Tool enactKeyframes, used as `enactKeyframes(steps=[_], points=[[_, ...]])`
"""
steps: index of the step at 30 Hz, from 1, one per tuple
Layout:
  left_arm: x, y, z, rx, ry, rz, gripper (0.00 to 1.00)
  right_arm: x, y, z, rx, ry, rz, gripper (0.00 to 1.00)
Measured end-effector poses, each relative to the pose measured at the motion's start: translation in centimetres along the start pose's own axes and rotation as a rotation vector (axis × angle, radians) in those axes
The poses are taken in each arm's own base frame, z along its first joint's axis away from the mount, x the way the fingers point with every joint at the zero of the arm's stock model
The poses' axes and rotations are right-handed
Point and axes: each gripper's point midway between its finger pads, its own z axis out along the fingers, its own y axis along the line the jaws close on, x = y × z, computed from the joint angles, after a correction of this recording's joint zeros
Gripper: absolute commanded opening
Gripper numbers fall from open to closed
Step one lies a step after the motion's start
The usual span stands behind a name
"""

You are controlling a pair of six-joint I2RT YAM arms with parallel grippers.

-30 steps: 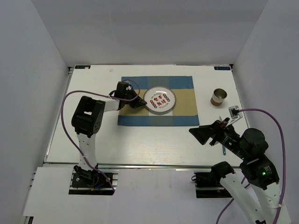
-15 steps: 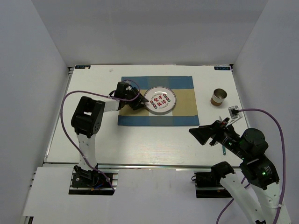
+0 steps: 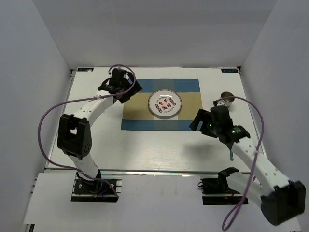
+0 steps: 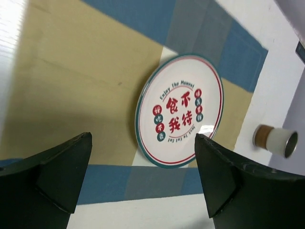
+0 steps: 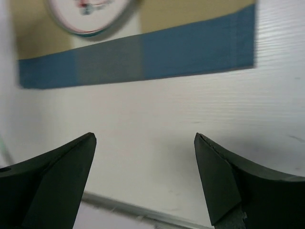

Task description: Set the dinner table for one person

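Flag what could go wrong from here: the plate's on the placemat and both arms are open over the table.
1. The cup sits close behind the right arm and is partly hidden by it; a swing that way could knock it over.
2. The right fingers hang open by the placemat's near right corner; dropping lower there may snag the cloth and drag the plate.

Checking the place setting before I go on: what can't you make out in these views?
Top view: the cup is partly covered by the right arm's cable.
Top view: the thin item beside the right arm is too small to identify.
Right wrist view: the plate is blurred and cut off by the top edge.
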Motion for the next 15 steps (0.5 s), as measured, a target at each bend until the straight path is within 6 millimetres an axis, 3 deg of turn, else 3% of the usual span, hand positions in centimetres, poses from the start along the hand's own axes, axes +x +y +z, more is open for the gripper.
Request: enactKeyframes(steps=[3, 8, 11, 15], points=[[-2.2, 0.1, -3.1, -0.058, -0.059, 0.043, 0.98, -0.9, -3.2, 2.9, 0.208, 0.033, -0.015, 0.89], [-2.5, 2.8, -8.1, -0.176, -0.077, 0.162, 0.98, -9.1, -4.9, 5.3, 0.440, -0.080, -0.088, 0.89], [-0.6, 6.0, -10.2, -0.241, -0.042, 0.226, 0.98, -13.2, -6.1, 6.3, 0.518, -0.126, -0.108, 0.89], [3.0, 10.5, -12.1, -0.318, 0.045, 0.297, 0.98, -15.8, -8.7, 8.5, 0.605, -0.092, -0.131, 0.89]])
